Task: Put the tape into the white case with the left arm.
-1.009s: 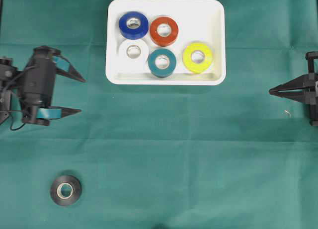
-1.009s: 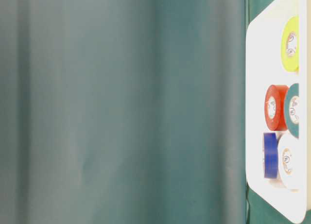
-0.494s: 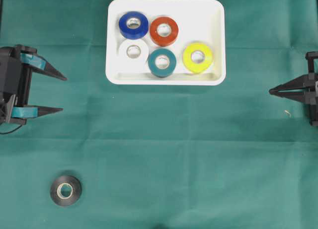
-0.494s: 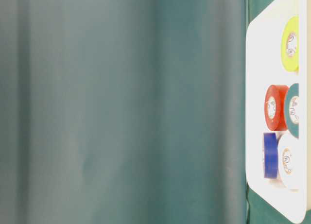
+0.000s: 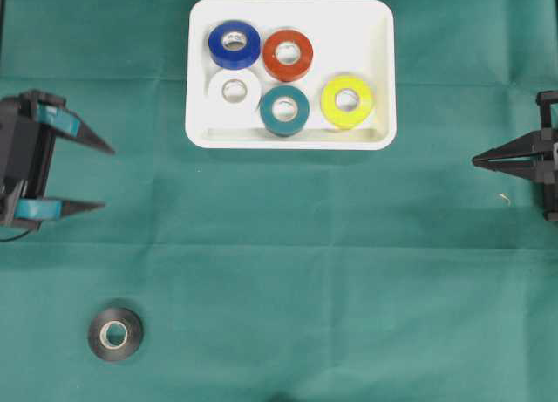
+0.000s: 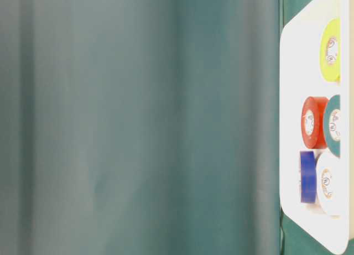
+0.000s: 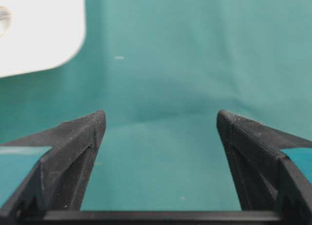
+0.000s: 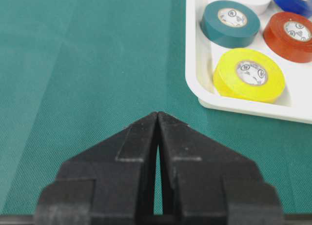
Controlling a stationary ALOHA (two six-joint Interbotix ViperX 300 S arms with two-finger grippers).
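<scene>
The left arm's fingers (image 5: 98, 177) have pulled back to the desk's left edge, spread wide and holding nothing. The black tape (image 5: 115, 334) lies alone on the green cloth, well below them and apart from the white case (image 5: 380, 71), so the pick-up hasn't begun. The right fingers (image 5: 478, 160) sit pressed together, empty.

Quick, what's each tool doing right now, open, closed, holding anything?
Left tool: open wide, holding nothing.
Right tool: closed, holding nothing.
</scene>
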